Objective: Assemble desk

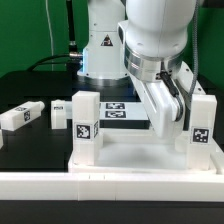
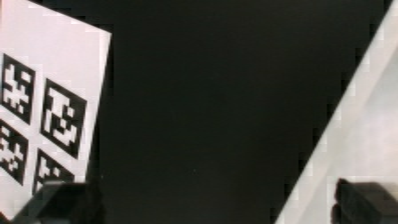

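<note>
The large white plastic tray-like desk top [image 1: 135,152] lies low, just beside the pincer [image 1: 165,118]. Upright on its corners are two white tagged block legs: the near leg [image 1: 203,125] close to the pincer, the far leg [image 1: 85,125] farther off. A third leg [image 1: 58,112] and a fourth leg [image 1: 22,116] lie well apart from it. The pincer's jaws stand wide and hold nothing, over the black table [image 2: 214,100] beside the marker board [image 2: 45,100].

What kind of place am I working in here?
Most likely a robotics lab test bench: a black table edged by a low white wall, a marker board of printed tags lying on it, and a tagged white desk leg among the furniture parts.
</note>
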Controlling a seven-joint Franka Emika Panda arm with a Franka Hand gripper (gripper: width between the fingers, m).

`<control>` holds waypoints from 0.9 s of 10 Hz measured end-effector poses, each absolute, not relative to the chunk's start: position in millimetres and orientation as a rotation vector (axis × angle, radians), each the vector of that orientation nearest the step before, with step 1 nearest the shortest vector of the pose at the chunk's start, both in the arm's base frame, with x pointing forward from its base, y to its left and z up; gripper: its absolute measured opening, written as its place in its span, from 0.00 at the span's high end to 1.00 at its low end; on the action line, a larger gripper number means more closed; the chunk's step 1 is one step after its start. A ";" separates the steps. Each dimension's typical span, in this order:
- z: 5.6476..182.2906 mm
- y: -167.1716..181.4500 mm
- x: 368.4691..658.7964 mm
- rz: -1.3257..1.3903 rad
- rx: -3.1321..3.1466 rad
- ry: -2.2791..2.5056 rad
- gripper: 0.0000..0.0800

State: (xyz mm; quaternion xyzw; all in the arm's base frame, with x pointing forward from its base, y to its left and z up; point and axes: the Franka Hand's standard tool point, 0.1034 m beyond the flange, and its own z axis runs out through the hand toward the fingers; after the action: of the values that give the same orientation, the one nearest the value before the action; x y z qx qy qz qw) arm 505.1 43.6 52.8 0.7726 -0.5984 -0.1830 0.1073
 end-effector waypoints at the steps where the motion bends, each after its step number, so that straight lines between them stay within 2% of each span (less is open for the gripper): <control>1: 56.1 38.7 504.9 -0.460 2.355 -1.812 0.19; 3: 61.7 26.7 495.8 -0.370 2.428 -1.867 0.19; 6: 59.3 14.3 499.0 -0.146 2.528 -1.963 0.19; 7: 57.4 16.2 497.5 -0.168 2.524 -1.958 0.19; 9: 48.8 14.1 513.0 -0.191 2.514 -1.947 0.19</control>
State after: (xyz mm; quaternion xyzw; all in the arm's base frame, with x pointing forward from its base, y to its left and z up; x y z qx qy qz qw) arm 513.0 14.1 48.8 0.7890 -0.6111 -0.0598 -0.0219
